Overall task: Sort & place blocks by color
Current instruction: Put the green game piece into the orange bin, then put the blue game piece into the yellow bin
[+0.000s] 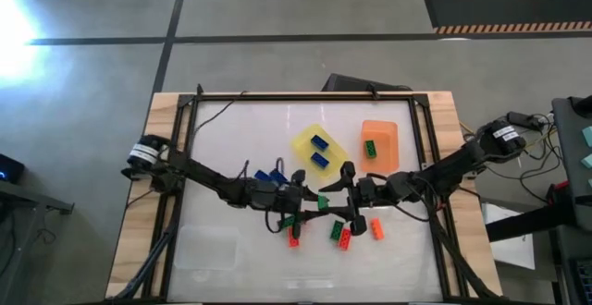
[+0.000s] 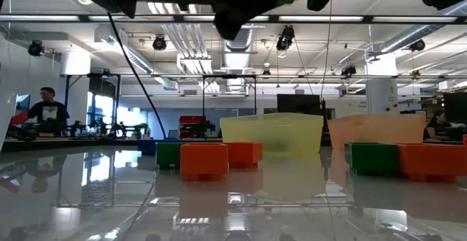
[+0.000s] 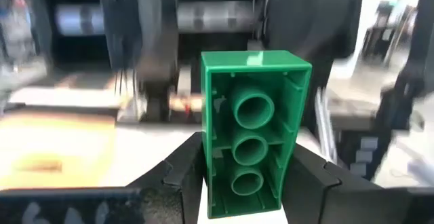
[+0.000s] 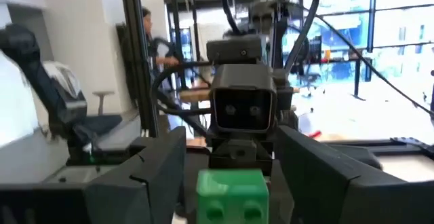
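Note:
My left gripper (image 1: pixel 308 194) is shut on a green block (image 3: pixel 252 132) and holds it in the air above the middle of the table. My right gripper (image 4: pixel 230 183) faces it, open, with its fingers standing wide on either side of the same block (image 4: pixel 230 193) without touching it. A yellow tray (image 1: pixel 303 144) holds two blue blocks (image 1: pixel 320 150). An orange tray (image 1: pixel 384 134) holds one green block (image 1: pixel 370 147). More blue blocks (image 1: pixel 268 176) lie on the table, with red-orange ones (image 1: pixel 344 238) and green ones (image 1: pixel 337 228) nearer the near edge. My left gripper pinches the green block between its two fingers (image 3: pixel 178 173), which sit on the block's two long side walls (image 3: pixel 207 163). The block's hollow underside faces the wrist camera. The block is lifted clear of the table.
A clear tray (image 1: pixel 208 246) lies on the table's near left. Loose blocks sit under and just near of both grippers (image 1: pixel 294 237) (image 1: pixel 377 228). A black frame (image 1: pixel 305 94) runs around the white table top. Cables hang below the arms.

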Controlling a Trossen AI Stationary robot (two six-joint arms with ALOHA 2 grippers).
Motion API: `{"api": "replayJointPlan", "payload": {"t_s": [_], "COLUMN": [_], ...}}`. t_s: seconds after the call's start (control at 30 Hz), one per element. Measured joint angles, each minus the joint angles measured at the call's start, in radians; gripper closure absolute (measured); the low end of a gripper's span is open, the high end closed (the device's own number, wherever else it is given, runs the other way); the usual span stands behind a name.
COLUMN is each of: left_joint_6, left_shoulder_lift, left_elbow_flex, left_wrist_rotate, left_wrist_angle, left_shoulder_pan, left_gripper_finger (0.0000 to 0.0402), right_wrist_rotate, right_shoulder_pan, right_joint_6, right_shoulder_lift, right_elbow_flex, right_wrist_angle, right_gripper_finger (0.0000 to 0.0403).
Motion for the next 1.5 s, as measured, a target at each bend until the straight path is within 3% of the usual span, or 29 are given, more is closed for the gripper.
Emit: {"api": "replayJointPlan", "payload": {"t_s": [0.17, 0.33, 0.47, 0.6, 0.77, 1.1, 1.33, 1.5], "left_joint_6": [-0.124, -0.345, -0.512, -0.522, -0.528, -0.569, -0.567, -0.567], "left_shoulder_lift": [-0.116, -0.247, -0.308, -0.333, -0.341, -0.283, -0.229, -0.224], "left_elbow_flex": [0.033, 0.126, 0.223, 0.245, 0.178, 0.111, 0.109, 0.116], "left_wrist_rotate": [0.003, 0.014, 0.134, 0.209, 0.374, 0.362, 0.363, 0.363], "left_wrist_angle": [-0.452, -1.094, -1.526, -1.817, -1.874, -1.877, -1.875, -1.876], "left_shoulder_pan": [-0.012, -0.056, -0.126, -0.236, -0.366, -0.445, -0.445, -0.444], "left_gripper_finger": [0.0272, 0.0272, 0.0272, 0.0272, 0.0272, 0.0267, 0.0160, 0.0141], "right_wrist_rotate": [0.001, 0.002, 0.003, 0.012, 0.028, 0.058, 0.059, 0.056], "right_shoulder_pan": [0.000, 0.000, 0.000, 0.000, 0.000, 0.000, 0.000, 0.000], "right_joint_6": [0.005, 0.014, 0.011, -0.009, -0.013, -0.015, -0.014, 0.011], "right_shoulder_lift": [-0.085, -0.172, -0.214, -0.224, -0.203, -0.189, -0.189, -0.189], "right_elbow_flex": [0.000, -0.002, -0.002, -0.004, -0.008, -0.008, -0.008, -0.009], "right_wrist_angle": [-0.142, -0.296, -0.345, -0.364, -0.366, -0.362, -0.365, -0.385], "right_gripper_finger": [0.0169, 0.0169, 0.0170, 0.0171, 0.0172, 0.0170, 0.0170, 0.0170]}}
